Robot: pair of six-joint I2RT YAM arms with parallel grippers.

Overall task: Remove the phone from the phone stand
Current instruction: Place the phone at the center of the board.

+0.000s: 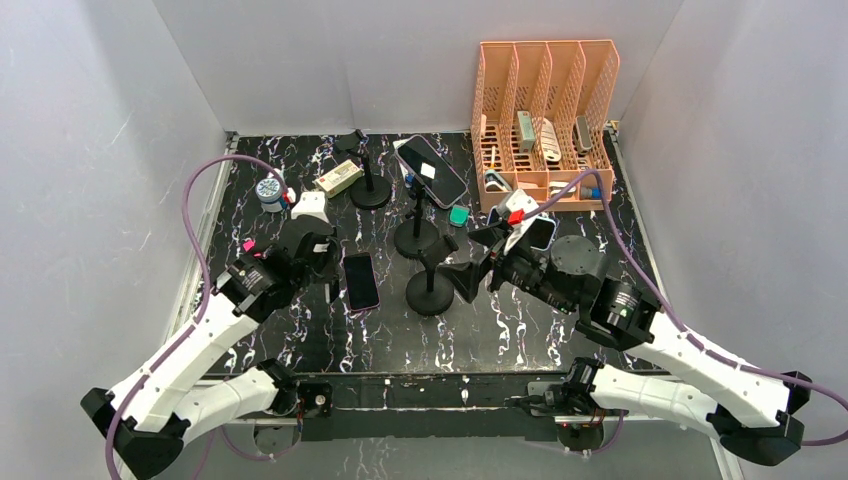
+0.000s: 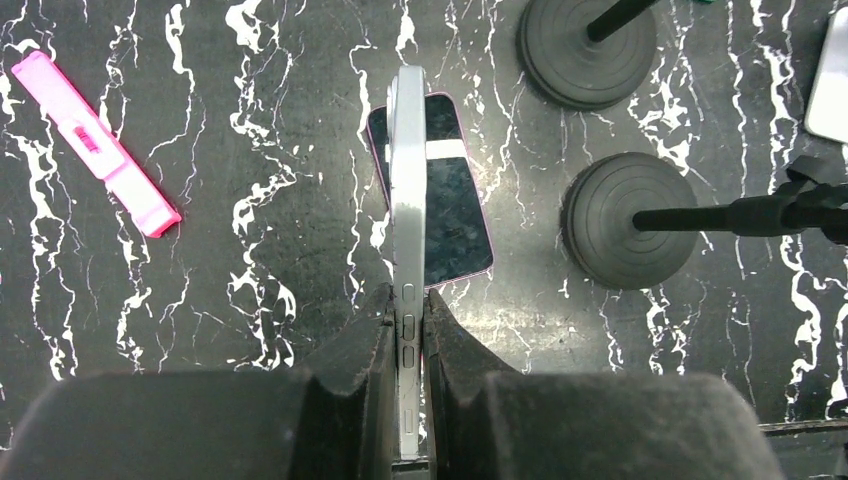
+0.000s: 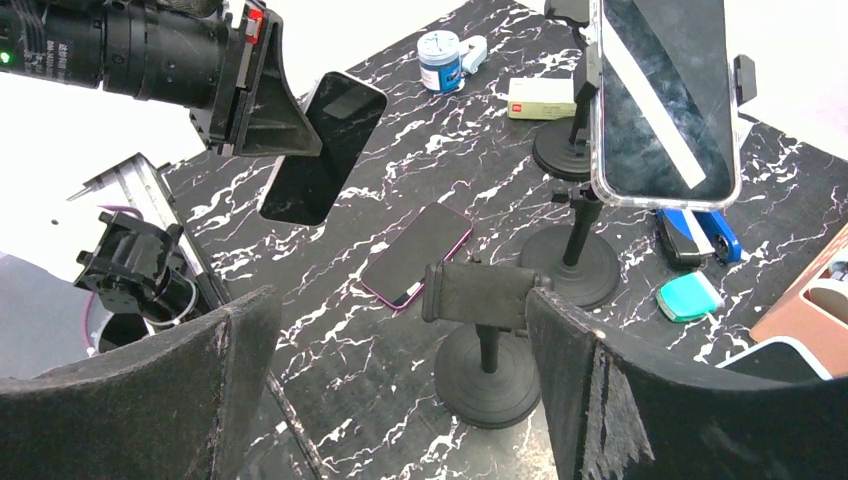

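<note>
Phone (image 2: 407, 190) is edge-on, pinched between the left gripper's (image 2: 405, 310) jaws, above a pink-rimmed phone (image 2: 455, 210) lying flat on the table (image 2: 250, 330). The right gripper (image 3: 400, 300) is spread wide, facing the bare stand (image 3: 487, 297).

Black marbled table (image 1: 520, 330) carries a flat pink phone (image 1: 361, 281), three stands (image 1: 430, 295), an orange rack (image 1: 545, 120)

The silver-edged phone (image 2: 408, 200), held edge-on, hides one long side of the pink-rimmed phone (image 2: 455, 200) lying beneath it. Its lower end vanishes between the left gripper's (image 2: 407, 305) fingers. The mounted phone (image 3: 665, 100) is cropped at the right wrist view's top.
</note>
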